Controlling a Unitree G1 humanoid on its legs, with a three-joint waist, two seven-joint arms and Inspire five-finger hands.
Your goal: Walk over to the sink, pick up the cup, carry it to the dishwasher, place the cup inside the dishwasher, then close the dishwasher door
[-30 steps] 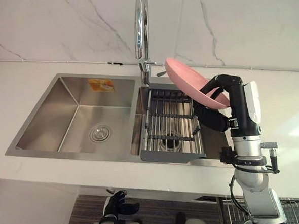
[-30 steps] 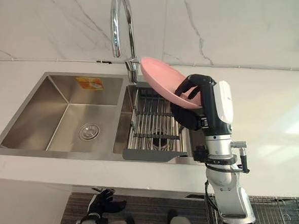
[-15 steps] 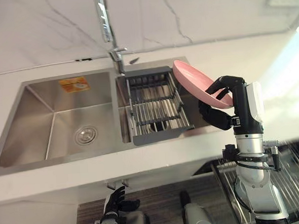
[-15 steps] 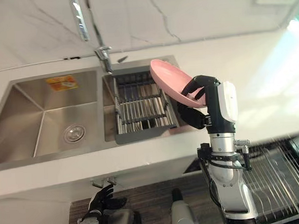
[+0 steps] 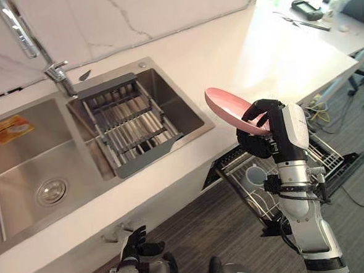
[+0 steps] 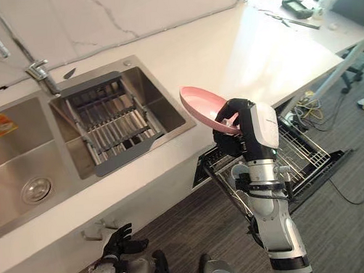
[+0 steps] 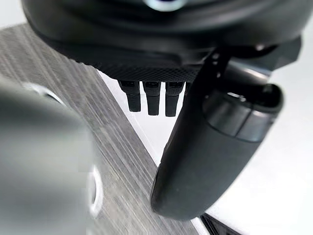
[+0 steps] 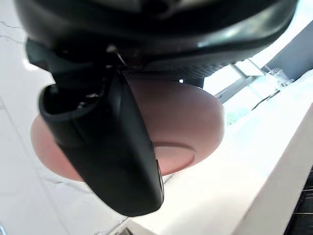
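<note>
There is one pink dish [image 5: 228, 104], not a cup, and the right hand [image 5: 260, 133] holds it up in the air with fingers curled round its edge, by the side of the white counter [image 5: 244, 46]. One sink [image 5: 174, 103] has two tubs, one tap [image 5: 18, 29] and one grey rack [image 5: 129, 124]. One dishwasher [image 6: 306, 153] stands open lower down. The right wrist view shows the dish's round bottom. The left wrist view shows the left hand [image 5: 134, 246] with straight fingers [image 7: 152, 100], holding nothing, over the stripy floor [image 7: 112, 147].
</note>
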